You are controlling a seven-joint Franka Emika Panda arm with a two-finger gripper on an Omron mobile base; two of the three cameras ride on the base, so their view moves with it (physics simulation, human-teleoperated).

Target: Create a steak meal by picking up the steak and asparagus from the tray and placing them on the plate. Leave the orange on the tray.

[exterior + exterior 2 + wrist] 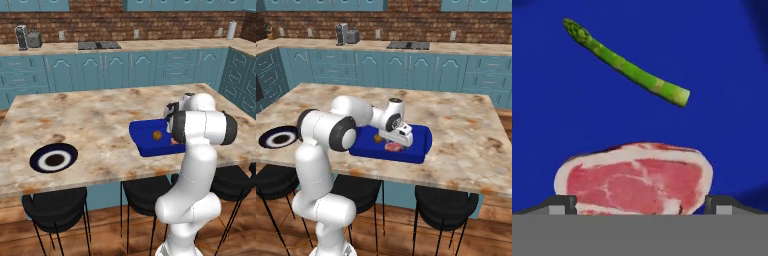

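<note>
**Reaching for steak, nothing yet plated**

Hovering low over the tray (421, 145), the gripper (640, 207) has its jaws spread wide, one fingertip at each side of the steak (634, 180), not visibly clamped on it. Steak, asparagus (627, 62) and orange (157, 135) all lie on the tray, the asparagus just beyond the steak. Well apart from the tray along the counter (100, 125), the plate (53, 158) holds no food. Judgement: no transfer is complete; both items are left to move, and the orange stays.
</note>
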